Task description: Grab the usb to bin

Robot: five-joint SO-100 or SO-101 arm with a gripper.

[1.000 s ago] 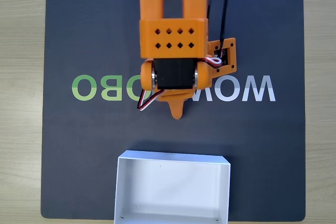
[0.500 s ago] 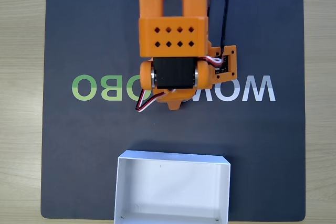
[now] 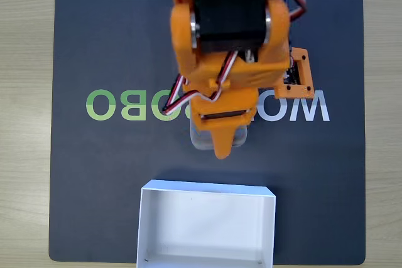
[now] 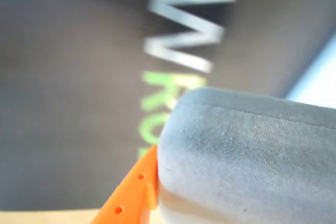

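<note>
Orange pincer grips the grey usb (filling the wrist view) above the mat, short of the white bin.

The gripper carries the usb just far of the bin, with a strip of bare mat between them. The bin's far wall is the only thing in the way (thin, low). Mat lies open to left and right of the arm.
</note>
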